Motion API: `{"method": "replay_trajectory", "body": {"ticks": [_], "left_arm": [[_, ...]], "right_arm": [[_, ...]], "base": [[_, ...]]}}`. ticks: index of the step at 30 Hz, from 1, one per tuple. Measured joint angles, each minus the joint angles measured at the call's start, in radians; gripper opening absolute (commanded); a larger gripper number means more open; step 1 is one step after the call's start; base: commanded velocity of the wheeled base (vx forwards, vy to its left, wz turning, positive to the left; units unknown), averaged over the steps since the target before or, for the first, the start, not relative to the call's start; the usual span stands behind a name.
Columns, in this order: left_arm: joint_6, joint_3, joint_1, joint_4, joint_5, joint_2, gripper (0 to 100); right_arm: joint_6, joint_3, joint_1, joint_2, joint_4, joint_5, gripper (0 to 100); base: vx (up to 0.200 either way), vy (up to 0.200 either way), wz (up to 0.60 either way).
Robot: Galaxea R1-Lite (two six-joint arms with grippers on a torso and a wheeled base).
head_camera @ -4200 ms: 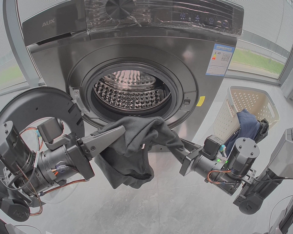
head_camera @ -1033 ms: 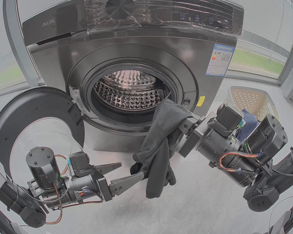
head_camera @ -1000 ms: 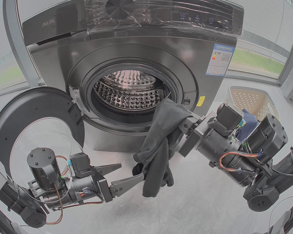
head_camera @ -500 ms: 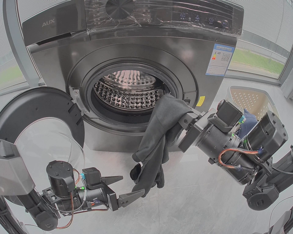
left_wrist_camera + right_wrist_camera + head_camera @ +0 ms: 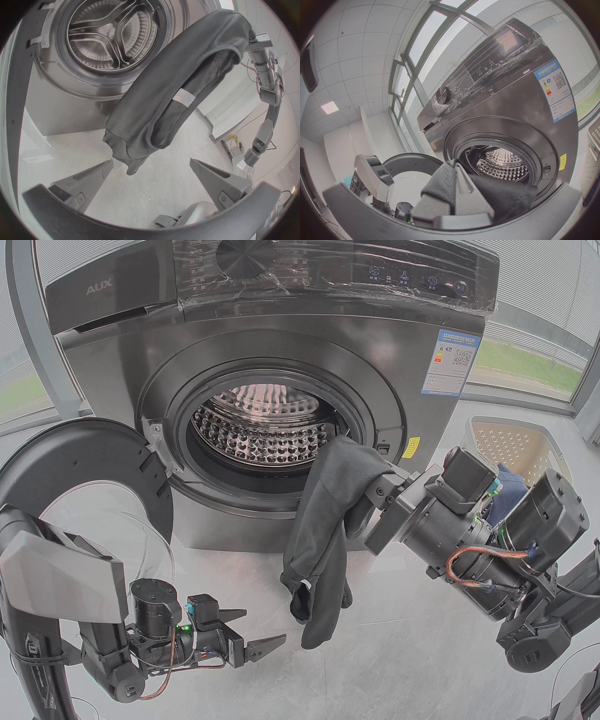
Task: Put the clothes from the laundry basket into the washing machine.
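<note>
Hanging limp from the right fingers [image 5: 472, 197] clenched on its top fold, the dark garment [image 5: 325, 521] looks light and floppy; the released left fingers [image 5: 215, 179] could gather its dangling hem.

Site: bare test room with laundry setup.
I see a film-wrapped washing machine [image 5: 112, 371], tall windows [image 5: 431, 37], grid ceiling panels [image 5: 353, 47], grey floor [image 5: 387, 671].

left arm: slung way low, forearm about level, left gripper [image 5: 265, 625] pointing forward and toward the right arm, fingers spread wide with nothing in them | right arm: sits higher, wrist angled up and leftward, right gripper [image 5: 377, 482] pinched tight on the grey garment [image 5: 325, 515]
</note>
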State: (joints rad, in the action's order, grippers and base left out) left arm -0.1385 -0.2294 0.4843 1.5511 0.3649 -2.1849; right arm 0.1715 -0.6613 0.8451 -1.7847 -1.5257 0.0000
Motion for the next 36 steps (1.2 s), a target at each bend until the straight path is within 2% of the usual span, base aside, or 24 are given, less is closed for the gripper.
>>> {"method": "replay_trajectory", "body": {"ticks": [5, 12, 36], "left_arm": [[0.000, -0.046, -0.001, 0.001, 0.009, -0.048, 100], [0.001, -0.093, 0.013, 0.001, 0.052, -0.090, 100], [-0.001, -0.304, 0.054, 0.000, 0.048, -0.237, 100]], "right_arm": [[0.000, 0.000, 0.000, -0.001, 0.000, -0.002, 0], [0.001, -0.001, 0.000, -0.010, 0.000, -0.002, 0], [0.003, -0.010, 0.001, -0.040, 0.014, -0.021, 0]], "base": [[0.000, 0.000, 0.00], [0.000, 0.000, 0.00], [0.000, 0.000, 0.00]]}}
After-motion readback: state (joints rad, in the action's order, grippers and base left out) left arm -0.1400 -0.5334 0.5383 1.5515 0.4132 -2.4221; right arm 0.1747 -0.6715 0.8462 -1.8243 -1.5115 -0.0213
